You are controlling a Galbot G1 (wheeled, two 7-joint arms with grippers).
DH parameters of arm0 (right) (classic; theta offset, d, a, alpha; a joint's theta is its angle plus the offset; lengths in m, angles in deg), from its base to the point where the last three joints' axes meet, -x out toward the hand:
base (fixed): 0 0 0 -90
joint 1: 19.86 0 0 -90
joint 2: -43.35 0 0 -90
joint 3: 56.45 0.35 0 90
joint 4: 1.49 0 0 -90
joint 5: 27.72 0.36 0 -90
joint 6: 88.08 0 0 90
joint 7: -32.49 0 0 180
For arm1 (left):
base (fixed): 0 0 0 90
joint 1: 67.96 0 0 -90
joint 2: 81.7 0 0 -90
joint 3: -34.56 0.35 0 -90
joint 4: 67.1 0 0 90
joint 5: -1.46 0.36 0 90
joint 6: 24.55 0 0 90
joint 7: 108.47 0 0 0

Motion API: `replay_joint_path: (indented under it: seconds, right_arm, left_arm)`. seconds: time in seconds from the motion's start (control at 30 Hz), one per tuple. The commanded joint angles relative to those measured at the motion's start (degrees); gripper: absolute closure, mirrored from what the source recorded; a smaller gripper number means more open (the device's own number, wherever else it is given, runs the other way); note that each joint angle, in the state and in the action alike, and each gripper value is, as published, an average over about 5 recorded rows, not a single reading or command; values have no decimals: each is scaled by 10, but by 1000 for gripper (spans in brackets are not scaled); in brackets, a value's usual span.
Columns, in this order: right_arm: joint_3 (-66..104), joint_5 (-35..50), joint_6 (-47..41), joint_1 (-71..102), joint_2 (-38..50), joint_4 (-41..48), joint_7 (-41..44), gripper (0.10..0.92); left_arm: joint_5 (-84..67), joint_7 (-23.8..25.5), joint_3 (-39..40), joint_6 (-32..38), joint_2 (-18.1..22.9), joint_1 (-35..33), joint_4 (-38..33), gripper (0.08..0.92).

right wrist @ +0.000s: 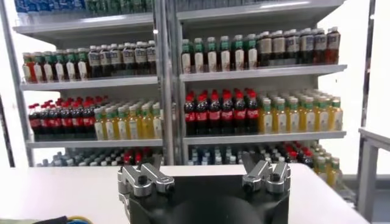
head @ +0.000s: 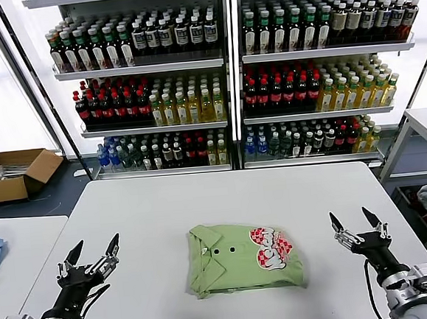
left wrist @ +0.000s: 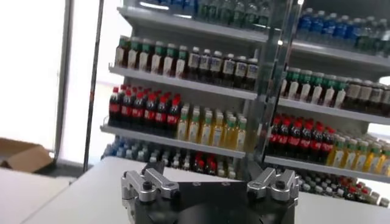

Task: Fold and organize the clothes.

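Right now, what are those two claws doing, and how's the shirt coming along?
Left gripper open, empty, left of shirt. Right gripper open, empty, right of it. Green polo shirt lies folded mid-table. Nothing in the way.

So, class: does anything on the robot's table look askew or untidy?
Slightly. The folded polo shirt lies skewed on the table, its edges uneven. The left gripper and right gripper hover open on either side.

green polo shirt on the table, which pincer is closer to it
Right, narrowly. The right pincer hovers open off the folded green polo shirt on the printed side; the left pincer, also open, sits a bit farther off the collar side. Neither touches it.
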Motion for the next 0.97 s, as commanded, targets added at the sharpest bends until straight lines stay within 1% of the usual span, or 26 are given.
replay_joint_path:
  seconds: [0.03,0.2,0.4,0.97]
  right_arm:
    - [54,3,23,28,-12,11,30,203]
    - [56,6,10,29,-18,9,42,203]
    - [57,-4,3,23,-29,16,47,203]
    - [65,-14,7,38,-46,11,45,203]
  left_arm:
    - [92,65,-19,52,3,4,19,177]
    - [145,71,-22,95,0,6,39,177]
    - [202,82,-28,145,5,-1,22,177]
    - [182,98,-33,151,18,-6,23,177]
